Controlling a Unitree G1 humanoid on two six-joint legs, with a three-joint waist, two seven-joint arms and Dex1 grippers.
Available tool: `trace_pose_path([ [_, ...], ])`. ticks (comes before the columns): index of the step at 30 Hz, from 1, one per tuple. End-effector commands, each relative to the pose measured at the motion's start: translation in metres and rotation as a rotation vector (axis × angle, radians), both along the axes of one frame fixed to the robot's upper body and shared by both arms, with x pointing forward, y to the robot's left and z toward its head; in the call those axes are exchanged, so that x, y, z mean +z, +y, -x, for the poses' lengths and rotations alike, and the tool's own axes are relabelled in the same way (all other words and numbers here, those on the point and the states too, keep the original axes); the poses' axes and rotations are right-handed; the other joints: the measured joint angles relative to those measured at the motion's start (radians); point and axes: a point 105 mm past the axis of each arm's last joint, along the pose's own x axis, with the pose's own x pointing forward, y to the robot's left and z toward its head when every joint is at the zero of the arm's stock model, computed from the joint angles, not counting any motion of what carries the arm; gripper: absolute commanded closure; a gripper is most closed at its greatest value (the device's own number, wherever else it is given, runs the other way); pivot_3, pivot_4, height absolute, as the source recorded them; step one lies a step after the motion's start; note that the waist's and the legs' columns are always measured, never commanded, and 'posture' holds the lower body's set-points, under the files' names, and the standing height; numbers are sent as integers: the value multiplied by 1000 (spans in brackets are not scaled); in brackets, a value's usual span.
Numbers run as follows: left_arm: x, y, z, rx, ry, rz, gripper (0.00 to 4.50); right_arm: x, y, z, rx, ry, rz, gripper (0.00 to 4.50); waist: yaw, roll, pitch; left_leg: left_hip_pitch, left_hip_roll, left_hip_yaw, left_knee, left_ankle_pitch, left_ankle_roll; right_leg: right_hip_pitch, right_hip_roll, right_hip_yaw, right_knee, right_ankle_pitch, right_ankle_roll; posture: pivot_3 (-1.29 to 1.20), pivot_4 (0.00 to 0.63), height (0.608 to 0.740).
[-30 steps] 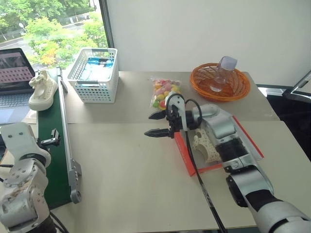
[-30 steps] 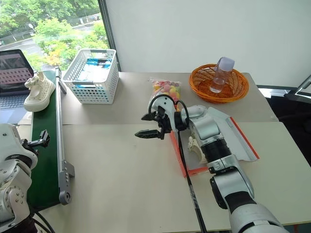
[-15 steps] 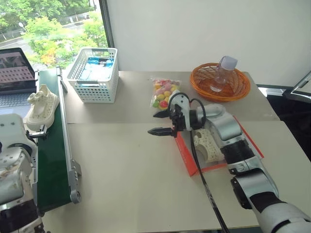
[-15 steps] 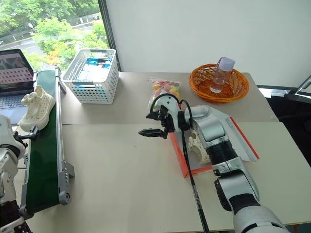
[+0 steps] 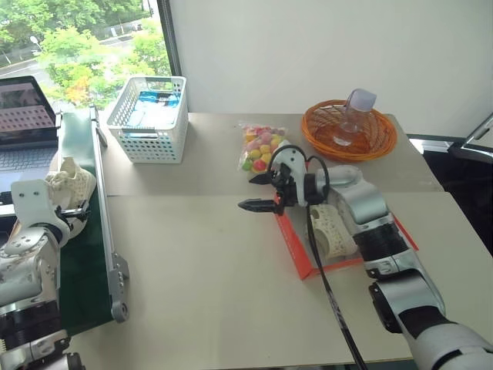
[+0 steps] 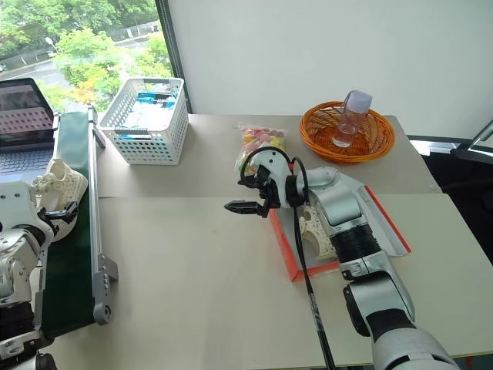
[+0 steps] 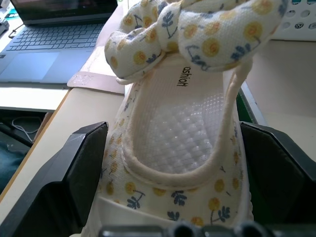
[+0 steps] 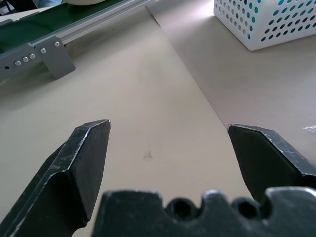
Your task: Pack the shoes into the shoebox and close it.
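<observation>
1. The shoebox (image 5: pixel 302 260) lies open on the table (image 5: pixel 200 293), red-orange rim showing; one cream perforated shoe (image 5: pixel 330 231) sits inside it, partly hidden by the right forearm that crosses over the box.
2. The right gripper (image 5: pixel 260 192) hangs over the bare table just beyond the shoebox's left edge, fingers spread wide and grasping nothing.
3. A bag of coloured sweets (image 5: pixel 260 148) lies just behind that gripper, between the shoebox and the white lattice basket (image 5: pixel 148 119). The orange wicker basket (image 5: pixel 349 131), with a clear bottle (image 5: pixel 350 116) in it, stands behind the shoebox.
4. Well to the left of the shoebox, a green conveyor belt (image 5: pixel 81 254) runs along the table's edge. The other shoe (image 6: pixel 60 187) lies on it, with the left gripper (image 6: pixel 52 214) right at it.
5. The left wrist view shows what the head views cannot: this shoe (image 7: pixel 185 143), printed with small yellow flowers and topped by a bow, lies between the two wide-spread black fingers (image 7: pixel 64 182); whether they touch its sides cannot be told.
6. A laptop (image 5: pixel 23 123) stands beyond the belt.
7. The right wrist view shows bare table between the parted fingers (image 8: pixel 81 163), with the belt's metal frame (image 8: pixel 52 54) and the lattice basket ahead.
</observation>
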Motion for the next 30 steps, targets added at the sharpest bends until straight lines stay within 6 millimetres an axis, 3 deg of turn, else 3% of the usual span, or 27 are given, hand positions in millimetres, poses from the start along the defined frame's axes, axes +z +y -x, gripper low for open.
trace_pose_path([
  [1,-5,-8,-1,-40,3,51,1098,13,-3,2,4,-33,-16,0,0,0,0,0,0,0,0,0,0,0,0,0,0,0,0,0,150,740],
  [11,-15,-25,1,-71,6,113,4451,12,-4,0,-3,-34,5,0,0,1,-1,1,0,0,0,0,0,1,0,0,0,0,0,0,150,740],
  [17,-12,-22,0,-40,-11,105,4451,13,-4,-1,-9,-40,11,0,2,2,-1,1,0,0,0,0,0,1,0,0,0,0,0,0,150,740],
  [19,0,-18,-2,-12,-55,62,4451,14,-5,-2,-12,-40,11,0,2,2,-1,1,0,0,0,0,0,1,0,0,0,0,0,0,150,740],
  [21,24,-24,-8,-37,-146,24,4451,17,-5,-1,-15,-22,-16,0,2,2,-1,1,0,0,0,0,0,1,0,0,0,0,0,0,150,740],
  [25,58,-70,-20,-225,-273,37,4451,39,-6,1,-27,79,-184,0,4,-1,0,0,0,-1,0,1,0,1,0,0,-1,0,0,0,150,740],
  [30,79,-163,-25,-549,-329,85,4451,62,-16,-6,-102,225,-364,0,8,-1,0,-5,-1,-1,0,0,0,-1,0,0,-2,1,1,0,150,740],
])
